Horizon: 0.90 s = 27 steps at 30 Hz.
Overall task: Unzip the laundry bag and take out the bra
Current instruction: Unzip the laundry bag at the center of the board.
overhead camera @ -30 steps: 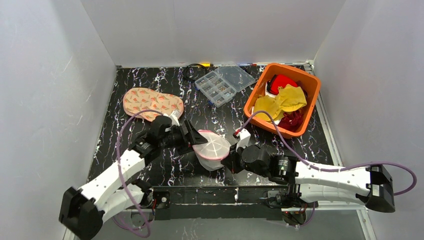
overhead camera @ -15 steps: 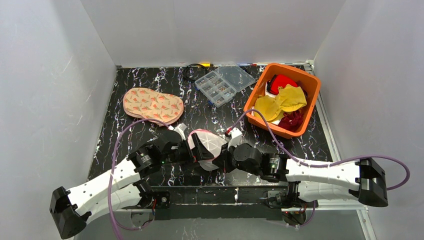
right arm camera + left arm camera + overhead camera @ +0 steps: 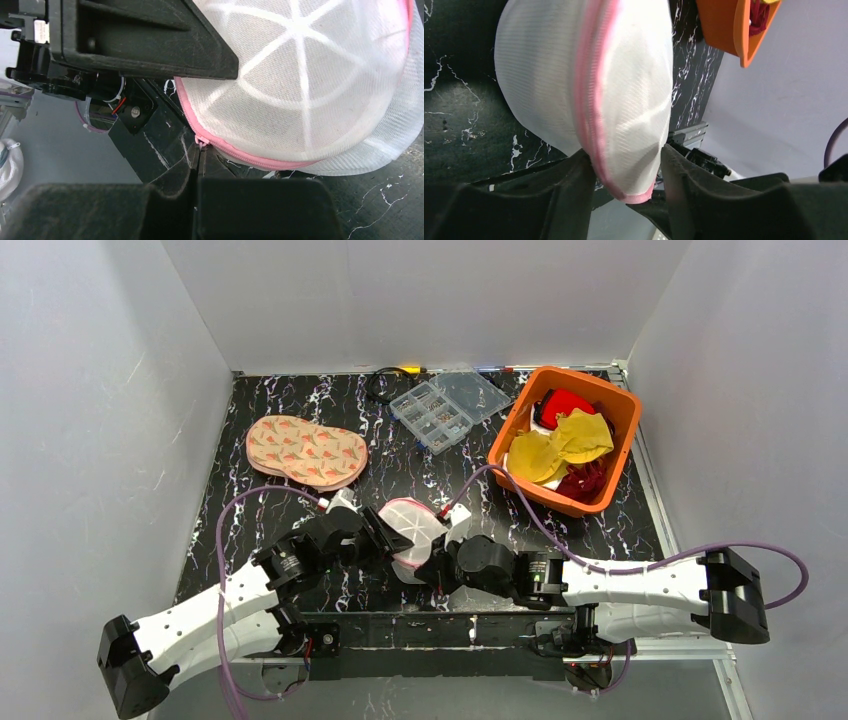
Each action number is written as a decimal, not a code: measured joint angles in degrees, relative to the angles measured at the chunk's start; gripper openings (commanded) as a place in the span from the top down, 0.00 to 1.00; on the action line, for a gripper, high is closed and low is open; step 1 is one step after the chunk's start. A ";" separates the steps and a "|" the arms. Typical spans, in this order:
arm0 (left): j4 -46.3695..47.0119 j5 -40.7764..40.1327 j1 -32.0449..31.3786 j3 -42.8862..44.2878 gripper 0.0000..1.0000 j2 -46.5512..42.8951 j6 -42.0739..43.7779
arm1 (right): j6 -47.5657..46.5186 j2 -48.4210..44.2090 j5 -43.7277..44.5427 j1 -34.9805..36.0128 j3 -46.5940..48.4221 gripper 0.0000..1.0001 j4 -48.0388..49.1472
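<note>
The laundry bag point(image 3: 408, 523), a round white mesh pod with a pink zip rim, is held up on edge between my two grippers near the table's front. My left gripper point(image 3: 383, 543) is closing on the bag's lower rim; in its wrist view the bag point(image 3: 624, 85) sits between the two fingers point(image 3: 569, 200). My right gripper point(image 3: 436, 566) is shut on the pink zip pull point(image 3: 201, 143) at the rim of the ribbed flat face point(image 3: 310, 85). The zip looks closed along the rim I can see. No bra shows through the mesh.
A peach patterned two-lobed padded piece point(image 3: 306, 450) lies at the back left. A clear compartment box point(image 3: 448, 405) stands at the back middle. An orange bin point(image 3: 565, 438) of red and yellow cloths stands at the back right. White walls enclose the table.
The right gripper and the bag have shifted slightly left, and the left gripper toward the near edge. The right gripper has kept its hold on the zip pull.
</note>
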 measured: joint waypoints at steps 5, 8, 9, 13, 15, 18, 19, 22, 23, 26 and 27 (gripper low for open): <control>-0.46 -1.95 -0.09 0.00 0.85 0.26 -0.92 | -0.04 -0.13 0.39 0.33 0.00 0.99 -0.22; -0.70 -2.43 -0.09 0.13 1.00 0.70 -0.87 | -0.07 -0.70 1.05 0.33 0.00 0.99 -0.74; -0.70 -2.47 -0.09 0.17 1.00 0.92 -0.83 | -0.09 -1.07 1.22 0.33 0.00 0.99 -1.09; -0.70 -2.51 0.09 1.18 1.00 0.98 -0.63 | -0.24 -3.06 2.36 0.37 0.02 0.99 -2.43; -0.70 -2.21 0.92 1.64 1.00 0.70 -0.17 | -0.28 -4.57 3.37 0.37 0.04 0.99 -3.72; -0.68 -1.14 3.15 1.90 1.00 0.09 0.85 | -0.46 -7.28 5.86 0.37 0.04 0.99 -6.45; -0.50 -0.20 4.15 1.92 1.00 -0.07 1.36 | -0.46 -7.96 6.56 0.37 0.04 0.99 -7.30; 0.85 3.54 7.48 1.92 1.00 0.02 2.82 | -0.52 -10.10 9.73 0.37 0.17 0.99 -10.43; 1.75 5.25 8.74 1.92 1.00 0.28 3.48 | -0.59 -10.60 10.84 0.37 0.44 0.99 -11.50; 5.03 11.13 12.35 1.97 1.00 2.14 5.57 | -1.16 -11.58 13.38 0.37 1.66 0.99 -13.88; 6.25 13.31 13.53 2.12 1.00 3.23 6.45 | -1.46 -11.87 14.05 0.39 2.12 0.99 -14.47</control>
